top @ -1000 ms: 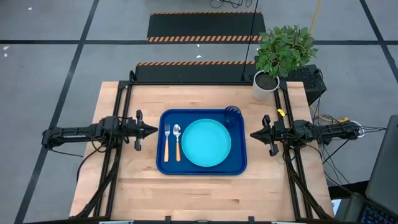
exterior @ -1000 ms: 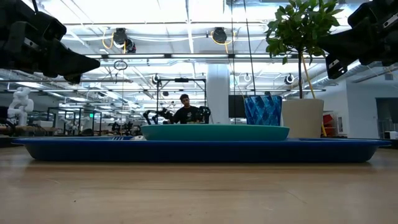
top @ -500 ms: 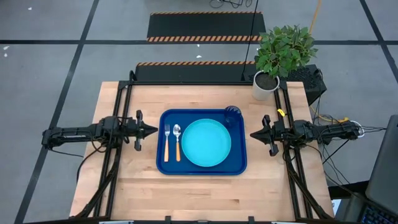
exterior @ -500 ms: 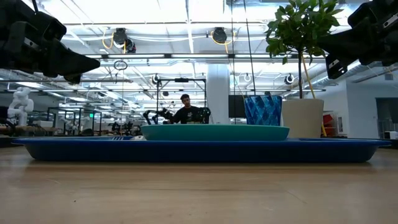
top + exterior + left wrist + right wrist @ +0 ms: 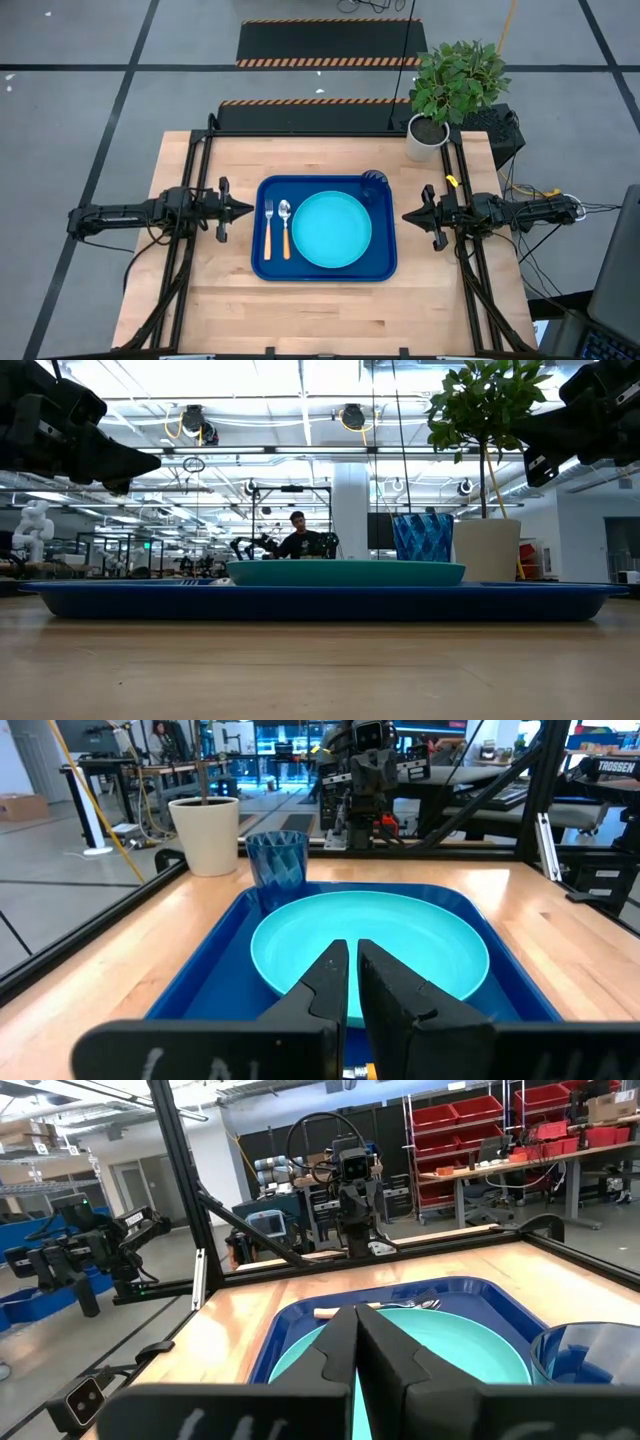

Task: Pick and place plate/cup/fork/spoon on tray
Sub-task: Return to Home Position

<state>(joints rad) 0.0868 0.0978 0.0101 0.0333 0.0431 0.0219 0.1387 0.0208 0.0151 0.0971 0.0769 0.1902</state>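
Note:
The dark blue tray [image 5: 268, 268] lies flat on the table's middle. On it rest the turquoise plate [image 5: 331, 229], the fork [image 5: 267, 228] and the spoon [image 5: 285, 227] side by side at its left, and the blue cup [image 5: 373, 183] upright in its far right corner. My left gripper [image 5: 250, 210] hovers left of the tray, shut and empty, pointing at it. My right gripper [image 5: 405, 216] hovers right of the tray, shut and empty. The plate [image 5: 370, 945] and cup [image 5: 277, 865] also show in the left wrist view.
A white pot [image 5: 426, 137] with a green plant stands at the table's far right corner. Bare wood lies in front of the tray [image 5: 320, 310]. People and equipment show in the room beyond the table.

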